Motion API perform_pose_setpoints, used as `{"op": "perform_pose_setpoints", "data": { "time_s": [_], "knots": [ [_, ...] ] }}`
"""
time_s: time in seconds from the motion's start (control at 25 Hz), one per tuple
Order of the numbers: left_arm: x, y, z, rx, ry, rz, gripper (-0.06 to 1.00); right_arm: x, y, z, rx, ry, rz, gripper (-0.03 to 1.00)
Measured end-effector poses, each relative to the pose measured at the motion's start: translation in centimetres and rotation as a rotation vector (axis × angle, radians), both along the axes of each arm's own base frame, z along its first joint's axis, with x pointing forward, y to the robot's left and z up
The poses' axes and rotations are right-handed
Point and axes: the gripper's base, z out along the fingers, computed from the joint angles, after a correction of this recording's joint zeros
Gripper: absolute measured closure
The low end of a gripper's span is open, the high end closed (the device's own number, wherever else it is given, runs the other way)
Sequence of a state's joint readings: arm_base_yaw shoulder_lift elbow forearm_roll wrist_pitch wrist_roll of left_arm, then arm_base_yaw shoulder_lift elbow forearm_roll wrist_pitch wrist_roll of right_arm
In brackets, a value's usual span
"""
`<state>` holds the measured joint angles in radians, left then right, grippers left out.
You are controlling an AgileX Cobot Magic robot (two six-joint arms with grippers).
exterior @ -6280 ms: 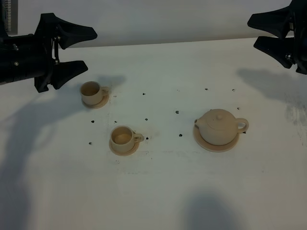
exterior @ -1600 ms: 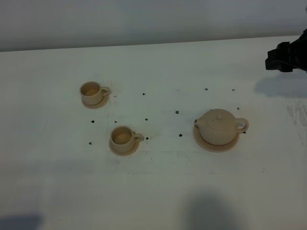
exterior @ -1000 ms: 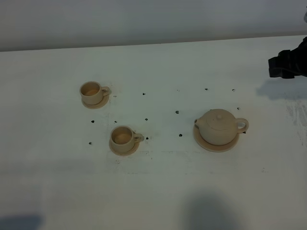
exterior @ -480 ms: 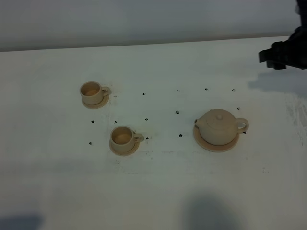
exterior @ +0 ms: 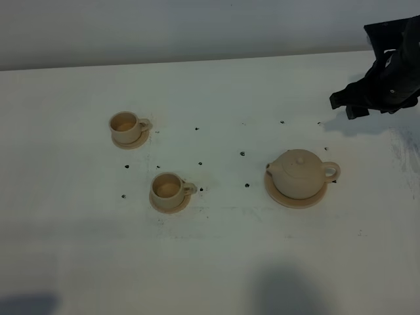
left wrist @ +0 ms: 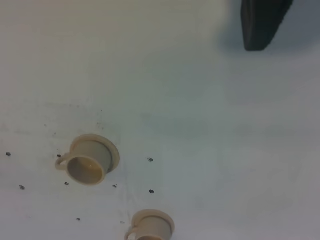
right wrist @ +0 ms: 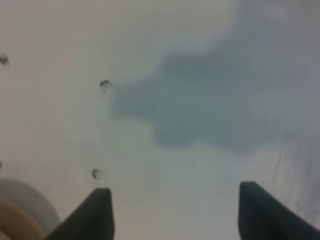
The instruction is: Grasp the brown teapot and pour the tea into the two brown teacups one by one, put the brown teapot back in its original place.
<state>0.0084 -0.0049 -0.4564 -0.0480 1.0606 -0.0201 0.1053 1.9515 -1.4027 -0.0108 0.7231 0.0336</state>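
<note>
Over the far right of the table (exterior: 216, 92), the right claw (exterior: 343, 107) hangs spread wide, holding and touching nothing, while the teapot (exterior: 298, 174) sits nearer on its saucer (exterior: 295, 203), apart from it.

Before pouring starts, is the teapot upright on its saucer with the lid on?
Upright, lid on: the brown teapot sits level on its wide saucer, lid knob uppermost.

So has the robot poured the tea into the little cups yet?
Nothing looks done yet. The squat tan ceramic teapot sits untouched on its wide round saucer. In hand: the open right gripper hovers apart from the teapot, holding nothing. Still to do: grasping it, pouring into the two small tan ceramic cups, and returning it.
</note>
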Motion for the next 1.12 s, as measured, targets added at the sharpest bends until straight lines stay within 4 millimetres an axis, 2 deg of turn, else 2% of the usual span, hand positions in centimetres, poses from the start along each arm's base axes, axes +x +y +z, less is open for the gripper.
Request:
{"op": "perform_pose_setpoints", "data": {
  "time_s": [0.32, 0.56, 1.12],
  "knots": [
    [0.0, 0.0, 0.0, 0.0, 0.0, 0.0, 0.4, -1.1, 2.0, -1.0, -0.02, 0.056, 0.05, 0.43],
    [0.0, 0.0, 0.0, 0.0, 0.0, 0.0, 0.4, -2.5, 1.8, -2.5, -0.027, 0.115, 0.05, 0.43],
    [0.0, 0.0, 0.0, 0.0, 0.0, 0.0, 0.4, -3.1, 2.9, -2.0, -0.015, 0.084, 0.076, 0.43]
  ]
}}
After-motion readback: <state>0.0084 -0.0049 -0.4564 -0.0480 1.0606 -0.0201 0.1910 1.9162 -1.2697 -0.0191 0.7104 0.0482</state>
